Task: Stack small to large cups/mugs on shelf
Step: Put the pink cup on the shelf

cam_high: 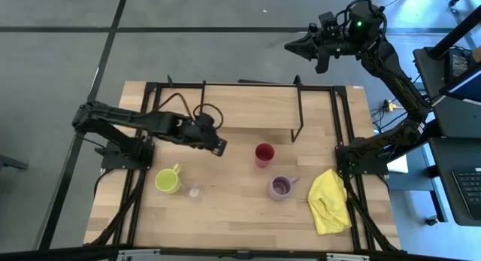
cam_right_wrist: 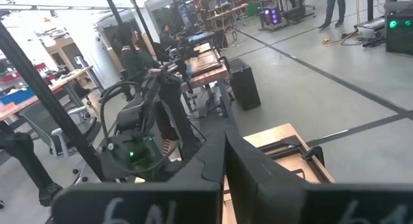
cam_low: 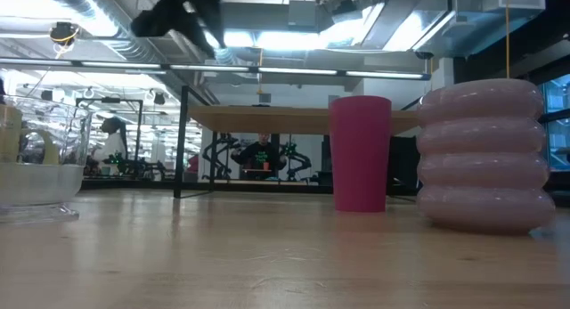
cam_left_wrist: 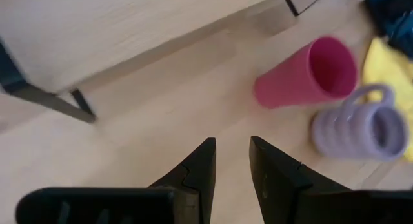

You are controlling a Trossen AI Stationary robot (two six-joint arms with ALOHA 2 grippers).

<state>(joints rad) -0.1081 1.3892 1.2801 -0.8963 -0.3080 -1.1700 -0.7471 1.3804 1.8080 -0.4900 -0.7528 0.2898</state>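
Overhead arrangement on the light-wood desk (cam_high: 240, 216), framed by black metal rails. At the far side, low light-wood shelf board on a thin black wire frame (cam_high: 248, 107), nothing standing on it. In front of the shelf, near its right leg, plain red plastic cup (cam_high: 264, 154), upright, opening facing up. Nearer the front edge and slightly to the right, ribbed lilac mug with loop handle (cam_high: 280, 188), upright, apart from the red cup. To the left, yellow-green handled mug (cam_high: 167, 180), and just beside it on its right, tiny clear glass (cam_high: 195, 191), seemingly not touching. At the right edge of the desk, crumpled yellow cloth (cam_high: 329, 202), close to the lilac mug.

Left gripper (cam_high: 216, 146) above the desk between the yellow-green mug and the red cup, in front of the shelf, holding nothing; jaws slightly parted with a narrow gap, as seen in the left wrist view (cam_left_wrist: 231, 161), pointing over bare wood with the red cup (cam_left_wrist: 306, 74) and lilac mug (cam_left_wrist: 360, 127) ahead and to one side.

Right gripper (cam_high: 301, 46) raised high beyond the far right corner of the desk, over the grey floor, well apart from all vessels; jaws pressed together, empty (cam_right_wrist: 224, 150).

Table-level view: red cup (cam_low: 360, 152) and lilac mug (cam_low: 484, 154) standing side by side, shelf board (cam_low: 267, 120) behind them.
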